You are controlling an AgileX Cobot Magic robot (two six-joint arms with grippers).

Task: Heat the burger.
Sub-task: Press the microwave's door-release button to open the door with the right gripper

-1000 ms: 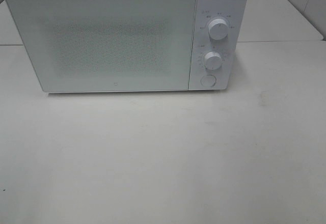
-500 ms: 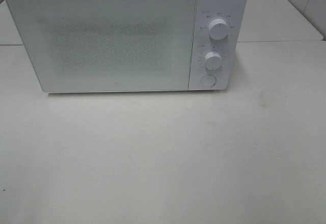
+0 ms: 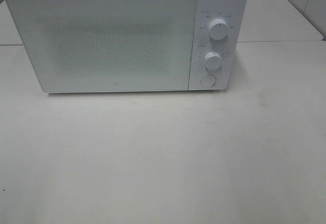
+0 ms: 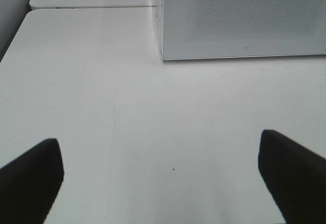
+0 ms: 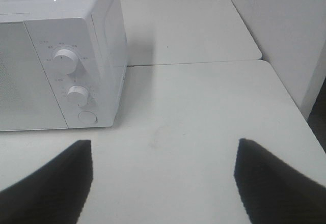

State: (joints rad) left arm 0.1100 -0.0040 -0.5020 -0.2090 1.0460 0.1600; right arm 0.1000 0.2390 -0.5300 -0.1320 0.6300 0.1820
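From the high camera I see a white microwave standing at the far side of the pale counter, its door shut flush. On the panel to the right of the door I count an upper knob, a lower knob under it, and a round button at the bottom. A second counter slab lies behind, to the right.

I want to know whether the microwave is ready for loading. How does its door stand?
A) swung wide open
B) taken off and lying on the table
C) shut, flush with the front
C: the microwave door sits flush beside the control panel, with no gap showing into the inside.
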